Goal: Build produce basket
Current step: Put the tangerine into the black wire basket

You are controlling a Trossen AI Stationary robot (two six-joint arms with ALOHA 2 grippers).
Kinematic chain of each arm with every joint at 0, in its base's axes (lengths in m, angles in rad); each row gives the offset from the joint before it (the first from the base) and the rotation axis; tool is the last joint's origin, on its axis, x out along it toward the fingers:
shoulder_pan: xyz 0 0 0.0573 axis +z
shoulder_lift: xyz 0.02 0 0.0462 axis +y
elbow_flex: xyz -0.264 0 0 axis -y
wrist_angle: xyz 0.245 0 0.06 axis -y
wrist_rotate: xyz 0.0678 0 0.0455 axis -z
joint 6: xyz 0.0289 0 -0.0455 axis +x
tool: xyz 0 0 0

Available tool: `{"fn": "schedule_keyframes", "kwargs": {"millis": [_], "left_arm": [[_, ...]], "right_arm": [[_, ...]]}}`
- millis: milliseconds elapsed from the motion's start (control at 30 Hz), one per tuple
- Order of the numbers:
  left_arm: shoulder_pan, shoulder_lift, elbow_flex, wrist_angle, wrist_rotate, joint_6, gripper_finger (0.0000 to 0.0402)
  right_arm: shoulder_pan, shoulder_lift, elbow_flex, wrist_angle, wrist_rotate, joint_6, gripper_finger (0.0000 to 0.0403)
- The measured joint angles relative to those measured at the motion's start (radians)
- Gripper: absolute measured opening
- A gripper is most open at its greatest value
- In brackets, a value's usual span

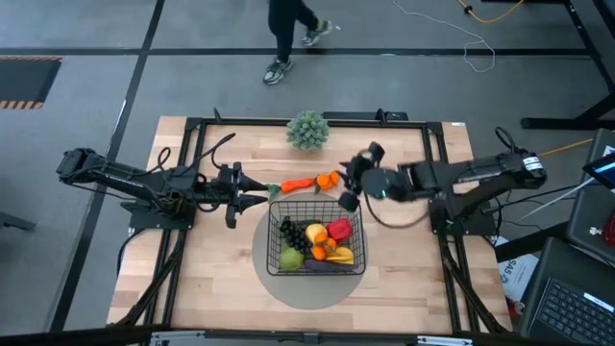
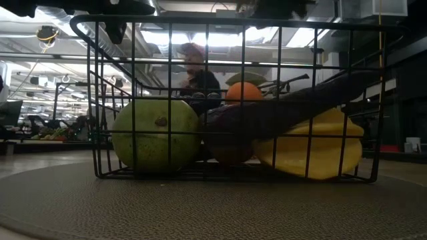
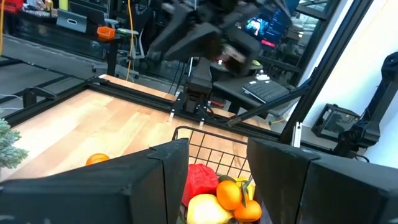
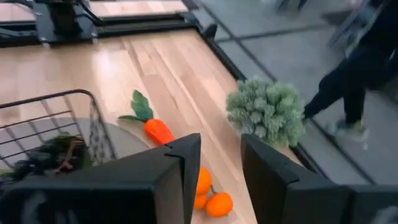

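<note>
The carrot (image 4: 158, 130) on the counter (image 1: 207, 279) looks light and stiff; best grip is mid-body. The right tool (image 4: 217, 165) above it and the left tool (image 3: 217, 168) beside the basket (image 1: 317, 235) both stand open, empty.

No legible text or labels anywhere

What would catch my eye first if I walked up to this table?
Probably the black wire basket on a round grey mat at the table's middle, bright with toy fruit: a green pear, a red pepper, a yellow banana. Just behind it a carrot and small oranges lie on the wood, with a spiky green plant at the far edge. Two dark arms reach in from either side, each end effector empty: left, right.
</note>
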Motion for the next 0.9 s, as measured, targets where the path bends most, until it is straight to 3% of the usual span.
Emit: {"fn": "schedule_keyframes", "kwargs": {"millis": [200, 367, 700, 900], "left_arm": [[0.000, 0.000, 0.000, -0.014, 0.000, 0.000, 0.0151], [0.000, 0.000, 0.000, -0.021, 0.000, 0.000, 0.0151], [0.000, 0.000, 0.000, -0.021, 0.000, -0.009, 0.0151], [0.000, 0.000, 0.000, -0.021, 0.000, -0.008, 0.0151]], "right_arm": [[-0.164, 0.024, 0.000, 0.023, -0.310, -0.076, 0.0111], [-0.241, 0.090, 0.000, 0.064, -0.444, -0.156, 0.0121], [-0.255, 0.265, 0.000, 0.274, -0.471, -0.160, 0.0214], [-0.281, 0.352, 0.002, 0.364, -0.499, -0.114, 0.0232]]}}
